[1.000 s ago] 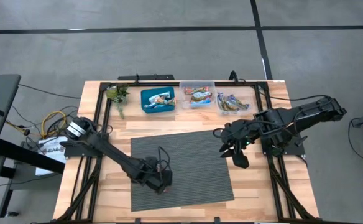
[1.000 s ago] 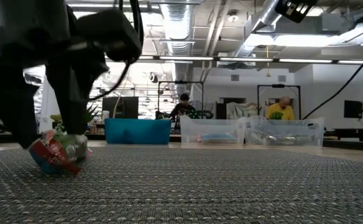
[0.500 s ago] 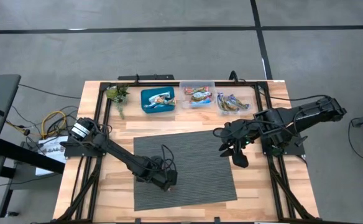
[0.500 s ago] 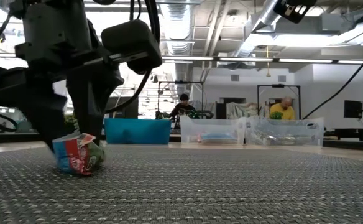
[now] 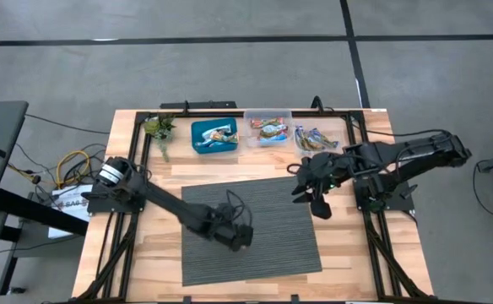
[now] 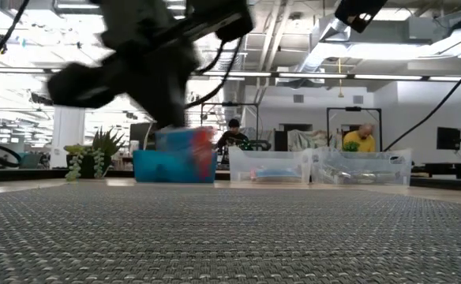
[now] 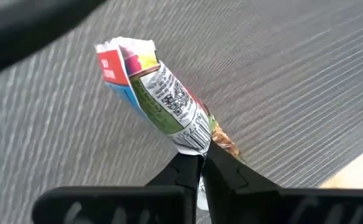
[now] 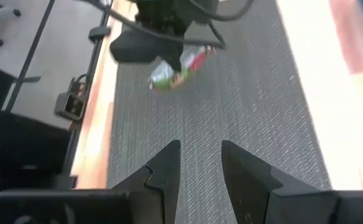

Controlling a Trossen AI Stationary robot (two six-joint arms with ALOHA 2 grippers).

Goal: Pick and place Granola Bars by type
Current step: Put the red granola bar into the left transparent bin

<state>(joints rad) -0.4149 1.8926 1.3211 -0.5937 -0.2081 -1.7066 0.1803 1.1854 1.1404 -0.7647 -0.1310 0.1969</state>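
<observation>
A reddish granola bar with multicolour print is in my left gripper, which is shut on it above the grey ribbed mat. In the low view the bar hangs clear of the mat. My left gripper is over the mat's near middle. My right gripper hovers open over the mat's right edge, holding nothing; its wrist view shows the bar farther off. More granola bars lie in three bins along the far edge. My left gripper pinches the bar's wrapper near its middle between its two fingertips. The fingers slant down from above, and the rest of the bar sticks out beyond them. The bar is lifted clear of the mat.
At the far edge stand a blue bin and two clear bins, each with bars inside. A small green plant is left of them. Bare wooden tabletop surrounds the mat. People sit in the room behind.
My left gripper has shut on the bar, which lay on the mat, then risen and moved toward the table's right edge. The bar is now lifted clear of the mat. My right gripper has shifted slightly toward the far edge.
</observation>
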